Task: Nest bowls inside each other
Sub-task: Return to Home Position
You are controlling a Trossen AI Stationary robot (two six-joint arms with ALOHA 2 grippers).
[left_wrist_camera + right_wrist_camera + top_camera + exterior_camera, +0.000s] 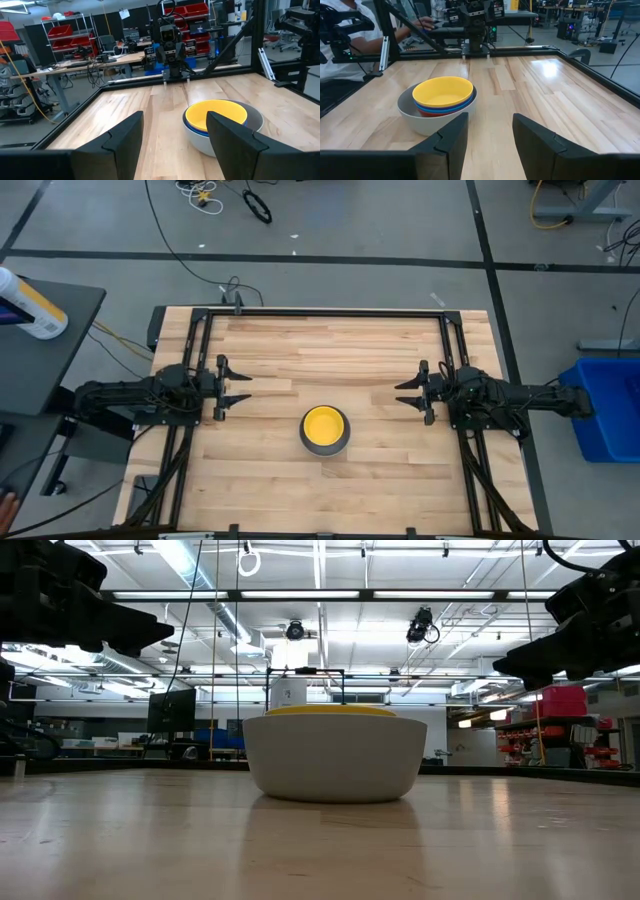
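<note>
The bowls stand nested in one stack near the middle of the table's near half: the grey bowl [326, 432] rests by its base on the wood, and inside it sit a red bowl [432, 113], blue bowls [451, 106] and, on top, the yellow bowl [442, 91]. My left gripper [238, 389] hovers open at the table's left side, pointing level toward the right. My right gripper [408, 392] hovers open at the right side, pointing left. Neither reaches the stack.
A black frame [330, 311] runs around the wooden table. A person's sleeve [340, 55] and hand [422, 22] show beyond the table's edge in the right wrist view. Bare wood lies on all sides of the stack.
</note>
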